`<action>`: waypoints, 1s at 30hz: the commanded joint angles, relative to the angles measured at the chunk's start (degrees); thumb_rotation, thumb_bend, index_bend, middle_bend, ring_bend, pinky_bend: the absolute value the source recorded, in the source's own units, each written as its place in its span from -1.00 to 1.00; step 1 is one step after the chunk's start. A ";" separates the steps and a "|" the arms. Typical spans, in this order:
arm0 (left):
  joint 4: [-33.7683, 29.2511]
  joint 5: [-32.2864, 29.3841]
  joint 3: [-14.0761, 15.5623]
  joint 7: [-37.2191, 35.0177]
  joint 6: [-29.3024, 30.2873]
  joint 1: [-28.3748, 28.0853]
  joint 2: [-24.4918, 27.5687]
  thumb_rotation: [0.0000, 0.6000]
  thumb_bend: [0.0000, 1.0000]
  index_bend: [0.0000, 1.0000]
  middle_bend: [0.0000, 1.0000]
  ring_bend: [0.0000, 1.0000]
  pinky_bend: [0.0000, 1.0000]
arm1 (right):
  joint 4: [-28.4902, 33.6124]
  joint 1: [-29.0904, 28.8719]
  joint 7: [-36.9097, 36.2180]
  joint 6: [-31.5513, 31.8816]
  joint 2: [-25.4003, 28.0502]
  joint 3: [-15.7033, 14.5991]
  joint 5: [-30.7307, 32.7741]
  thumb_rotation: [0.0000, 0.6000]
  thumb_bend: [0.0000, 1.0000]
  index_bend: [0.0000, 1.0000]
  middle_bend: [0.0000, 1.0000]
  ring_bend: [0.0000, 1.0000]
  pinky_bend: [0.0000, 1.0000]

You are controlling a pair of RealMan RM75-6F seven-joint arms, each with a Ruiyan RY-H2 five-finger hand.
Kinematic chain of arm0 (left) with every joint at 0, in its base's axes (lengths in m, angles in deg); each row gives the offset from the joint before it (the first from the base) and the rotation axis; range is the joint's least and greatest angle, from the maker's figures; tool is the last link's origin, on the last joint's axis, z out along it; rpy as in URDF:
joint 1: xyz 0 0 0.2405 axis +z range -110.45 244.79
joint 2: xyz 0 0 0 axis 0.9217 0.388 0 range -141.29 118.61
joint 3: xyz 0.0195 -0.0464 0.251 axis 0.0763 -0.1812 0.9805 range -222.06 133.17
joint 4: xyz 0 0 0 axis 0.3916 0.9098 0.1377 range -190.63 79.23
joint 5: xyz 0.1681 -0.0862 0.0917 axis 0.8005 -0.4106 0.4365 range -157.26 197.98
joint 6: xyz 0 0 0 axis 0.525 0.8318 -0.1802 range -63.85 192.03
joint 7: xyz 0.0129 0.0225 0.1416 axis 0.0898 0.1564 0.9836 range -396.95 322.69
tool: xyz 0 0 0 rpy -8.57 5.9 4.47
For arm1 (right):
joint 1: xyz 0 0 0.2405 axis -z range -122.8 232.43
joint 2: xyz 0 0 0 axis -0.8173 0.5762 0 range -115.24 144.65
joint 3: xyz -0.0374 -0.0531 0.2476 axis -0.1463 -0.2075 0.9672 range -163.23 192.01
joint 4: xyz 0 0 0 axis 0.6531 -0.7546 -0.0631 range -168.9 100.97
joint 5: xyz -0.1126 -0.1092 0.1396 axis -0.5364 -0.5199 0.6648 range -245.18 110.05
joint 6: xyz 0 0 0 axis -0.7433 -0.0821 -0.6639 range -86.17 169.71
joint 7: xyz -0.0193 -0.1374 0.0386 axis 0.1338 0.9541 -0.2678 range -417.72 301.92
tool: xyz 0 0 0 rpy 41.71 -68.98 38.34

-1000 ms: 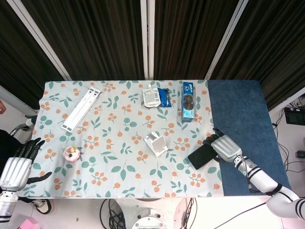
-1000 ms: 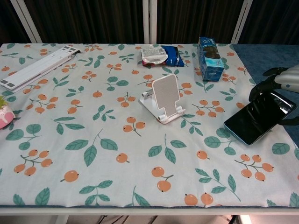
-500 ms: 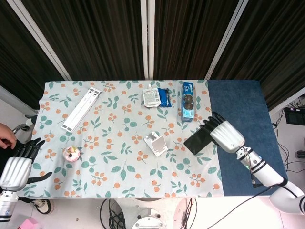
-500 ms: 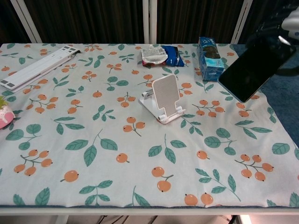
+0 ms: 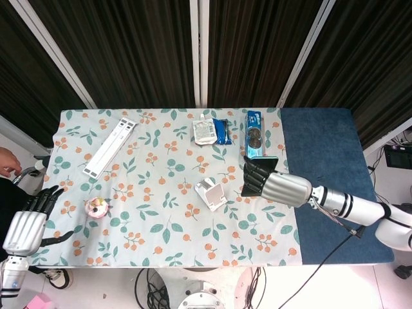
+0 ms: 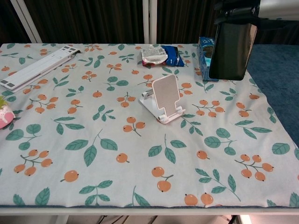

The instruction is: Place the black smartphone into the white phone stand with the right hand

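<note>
My right hand [image 5: 270, 184] grips the black smartphone [image 6: 231, 51] by its top edge and holds it upright above the table, screen toward the chest camera. In the chest view the hand [image 6: 243, 9] shows at the top edge. The phone hangs to the right of the white phone stand [image 6: 163, 99], which sits near the table's middle [image 5: 212, 193] with nothing in it. From overhead the phone [image 5: 252, 190] is mostly hidden under the hand. My left hand [image 5: 29, 219] hangs open off the table's left edge.
A blue snack box [image 6: 207, 59] stands just behind the phone. Snack packets [image 6: 161, 55] lie at the back centre, a long white bar [image 6: 36, 69] at the back left, a small pink object [image 5: 96, 207] at the front left. A blue mat [image 5: 331, 167] covers the table's right end.
The right hand lifted the phone off the table's right side, carried it left toward the stand and turned it upright. The left hand stayed put.
</note>
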 commanded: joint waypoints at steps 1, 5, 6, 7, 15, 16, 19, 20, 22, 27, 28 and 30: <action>0.08 -0.13 -0.04 0.03 0.10 0.08 -0.08 0.60 -1.00 -0.80 -0.86 -0.82 -0.58 | -4.28 -3.66 -0.08 2.64 -0.73 -1.20 -4.10 1.00 -0.53 0.39 -0.10 -0.10 -0.88; 0.48 -0.46 -0.18 -0.21 0.38 0.29 -0.29 0.60 -1.00 -0.80 -0.86 -0.82 -0.58 | -7.42 -5.71 -1.89 4.57 -2.53 -1.83 -5.76 1.00 -0.53 0.32 -0.14 -0.10 -0.98; 0.60 -0.54 -0.19 -0.26 0.35 0.31 -0.31 0.60 -1.00 -0.80 -0.86 -0.82 -0.58 | -8.47 -6.34 -2.57 5.33 -3.24 -2.01 -6.20 1.00 -0.53 0.29 -0.15 -0.10 -0.99; 0.70 -0.57 -0.19 -0.29 0.37 0.34 -0.33 0.61 -1.00 -0.80 -0.86 -0.82 -0.58 | -9.31 -6.80 -3.09 5.92 -3.82 -2.12 -6.48 1.00 -0.52 0.26 -0.17 -0.11 -1.00; 0.97 -0.98 -0.65 -0.53 0.99 0.54 0.08 0.61 -1.00 -0.80 -0.86 -0.82 -0.58 | -16.38 -10.35 -7.76 8.83 -9.21 -2.98 -6.76 1.00 -0.52 0.20 -0.26 -0.17 -1.00; 1.03 -1.09 -0.69 -0.59 0.97 0.56 0.15 0.61 -1.00 -0.80 -0.86 -0.82 -0.58 | -17.50 -10.93 -8.33 8.78 -9.95 -3.18 -6.69 1.00 -0.52 0.19 -0.27 -0.19 -1.00; 1.25 -1.29 -0.79 -0.75 0.97 0.60 0.27 0.61 -1.00 -0.80 -0.86 -0.82 -0.58 | -19.98 -12.26 -9.81 8.69 -11.83 -3.62 -6.23 1.00 -0.52 0.19 -0.27 -0.20 -1.00; 1.32 -1.39 -0.84 -0.84 0.95 0.60 0.30 0.60 -1.00 -0.80 -0.86 -0.82 -0.58 | -20.64 -12.71 -10.24 8.70 -12.42 -3.76 -6.14 1.00 -0.52 0.19 -0.28 -0.20 -1.00; 1.53 -1.61 -0.97 -1.09 0.93 0.61 0.39 0.61 -1.00 -0.80 -0.86 -0.82 -0.58 | -22.06 -13.73 -11.02 8.82 -13.72 -4.17 -6.06 1.00 -0.52 0.19 -0.28 -0.21 -1.00; 1.99 -2.10 -1.29 -1.66 0.72 0.52 0.49 0.60 -1.00 -0.80 -0.86 -0.82 -0.58 | -24.39 -16.02 -12.18 9.20 -16.14 -5.02 -5.86 1.00 -0.51 0.16 -0.29 -0.21 -1.00; 2.13 -2.18 -1.34 -1.80 0.64 0.48 0.48 0.60 -1.00 -0.80 -0.86 -0.82 -0.58 | -24.90 -16.55 -12.48 9.28 -16.62 -5.31 -5.84 1.00 -0.51 0.15 -0.30 -0.22 -1.00; 2.32 -2.24 -1.40 -1.96 0.47 0.37 0.46 0.60 -1.00 -0.80 -0.86 -0.82 -0.58 | -25.66 -17.21 -13.04 9.26 -17.26 -5.79 -5.71 1.00 -0.51 0.14 -0.32 -0.23 -1.00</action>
